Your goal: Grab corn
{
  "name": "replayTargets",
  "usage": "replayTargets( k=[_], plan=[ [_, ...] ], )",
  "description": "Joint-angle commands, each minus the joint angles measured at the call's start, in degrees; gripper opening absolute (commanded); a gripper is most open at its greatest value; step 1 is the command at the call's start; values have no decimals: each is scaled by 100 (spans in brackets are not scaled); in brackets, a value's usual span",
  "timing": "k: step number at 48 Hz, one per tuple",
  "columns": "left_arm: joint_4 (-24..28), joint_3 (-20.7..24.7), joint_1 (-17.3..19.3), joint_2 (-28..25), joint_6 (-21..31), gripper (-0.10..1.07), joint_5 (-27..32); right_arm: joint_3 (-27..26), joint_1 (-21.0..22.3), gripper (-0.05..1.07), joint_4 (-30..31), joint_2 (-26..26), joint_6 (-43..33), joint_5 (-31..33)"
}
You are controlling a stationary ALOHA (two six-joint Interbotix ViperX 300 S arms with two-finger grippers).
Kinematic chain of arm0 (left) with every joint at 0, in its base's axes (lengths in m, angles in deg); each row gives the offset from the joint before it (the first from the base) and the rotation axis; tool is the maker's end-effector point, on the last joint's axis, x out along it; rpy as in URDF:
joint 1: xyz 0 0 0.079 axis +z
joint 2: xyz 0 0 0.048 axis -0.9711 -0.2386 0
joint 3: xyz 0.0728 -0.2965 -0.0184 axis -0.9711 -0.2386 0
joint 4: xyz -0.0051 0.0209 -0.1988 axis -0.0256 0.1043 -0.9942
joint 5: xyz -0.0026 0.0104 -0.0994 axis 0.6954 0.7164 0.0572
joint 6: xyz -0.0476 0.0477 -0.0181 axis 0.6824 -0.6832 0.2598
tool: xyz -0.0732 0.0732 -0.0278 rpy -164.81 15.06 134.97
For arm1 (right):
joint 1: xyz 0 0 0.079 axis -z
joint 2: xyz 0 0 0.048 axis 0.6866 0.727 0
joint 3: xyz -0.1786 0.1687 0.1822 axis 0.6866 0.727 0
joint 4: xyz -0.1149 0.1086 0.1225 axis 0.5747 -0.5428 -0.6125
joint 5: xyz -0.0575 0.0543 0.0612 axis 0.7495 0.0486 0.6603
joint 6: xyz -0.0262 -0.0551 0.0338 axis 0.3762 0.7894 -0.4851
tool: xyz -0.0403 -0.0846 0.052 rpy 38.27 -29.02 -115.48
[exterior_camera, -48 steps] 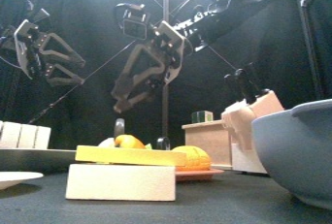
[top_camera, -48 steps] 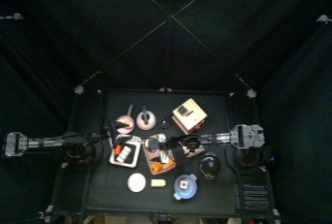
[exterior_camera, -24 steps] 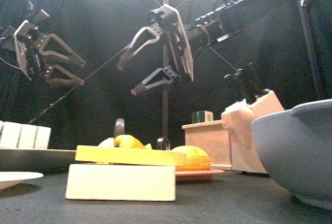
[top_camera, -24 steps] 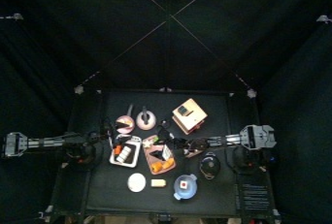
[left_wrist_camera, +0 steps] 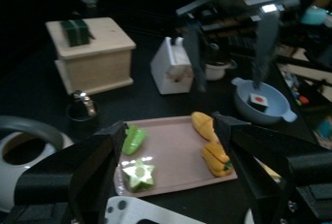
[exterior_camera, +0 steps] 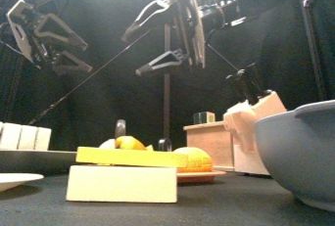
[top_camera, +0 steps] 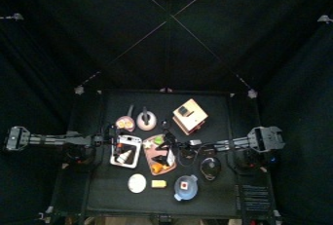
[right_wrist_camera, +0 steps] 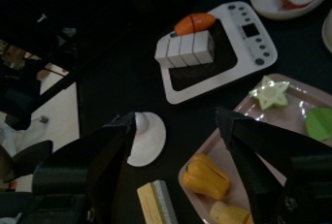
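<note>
Seemingly risen right gripper [exterior_camera: 177, 36], open.

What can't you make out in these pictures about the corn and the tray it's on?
- Top view: the tray is tiny, and the arms overlap it, so its food can't be told apart.
- Front view: a pale block hides most of the tray.
- Right wrist view: the corn is partly cut off by the edge.
- Left wrist view: the left gripper covers the tray's right end.

In the front view, a grey bowl [exterior_camera: 304, 152] is running off the right edge. A yellow block [exterior_camera: 120, 183] is partly hiding the corn [exterior_camera: 191, 158] behind it.
</note>
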Motion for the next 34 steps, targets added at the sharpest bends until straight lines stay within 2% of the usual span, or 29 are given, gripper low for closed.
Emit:
replayTargets(
  k=[1,6,16,24,29,34],
  plan=[
    [9,378,-185,-475,9,103,-9,202,141,97,79,-492,0,-105],
    [-18,642,-308,-940,18,103,-18,466,308,97,193,-773,9,-185],
    [-290,1468,-615,-2188,18,103,-158,993,439,97,580,-1485,0,-422],
    [-650,2004,-606,-2979,9,103,-70,1503,466,97,738,-1986,0,-747],
    [-967,2399,-589,-3305,9,103,281,1802,519,97,738,-2329,-9,-914],
    [-1055,2769,-510,-3639,9,103,826,2092,527,97,756,-2681,0,-984]
  ],
)
